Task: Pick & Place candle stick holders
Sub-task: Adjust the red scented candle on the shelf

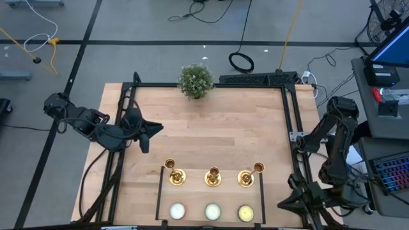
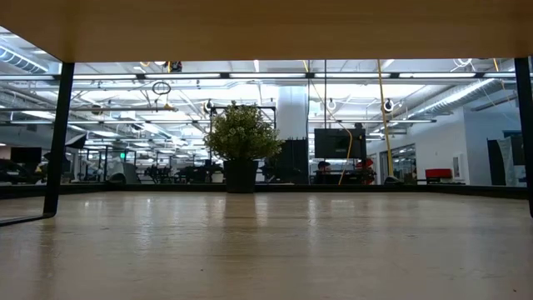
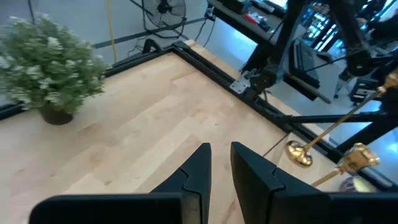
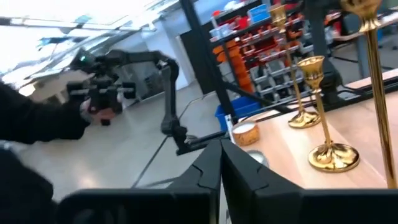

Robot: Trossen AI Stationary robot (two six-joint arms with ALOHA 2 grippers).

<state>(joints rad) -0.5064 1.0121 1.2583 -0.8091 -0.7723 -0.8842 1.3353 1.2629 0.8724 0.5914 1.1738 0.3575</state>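
Three gold candle stick holders stand upright on their round bases in a row near the table's front edge: left [image 1: 176, 176], middle [image 1: 213, 177] and right [image 1: 246, 177]. My left gripper [image 1: 153, 131] hovers over the table's left part, well behind the row. Its fingers [image 3: 219, 155] stand slightly apart with nothing between them. My right gripper [image 1: 284, 203] is over the table's right front corner and points level toward the row. It is shut [image 4: 219, 152] and empty. Three holders [image 4: 326, 155] [image 4: 303, 118] show ahead of it.
Three round tealight candles [image 1: 177, 211] [image 1: 212, 211] [image 1: 245, 212] lie in front of the holders. Two black bars [image 1: 158, 191] [image 1: 262, 191] flank the row. A potted plant [image 1: 195, 80] stands at the far edge's middle. A black frame [image 1: 291, 115] borders the table.
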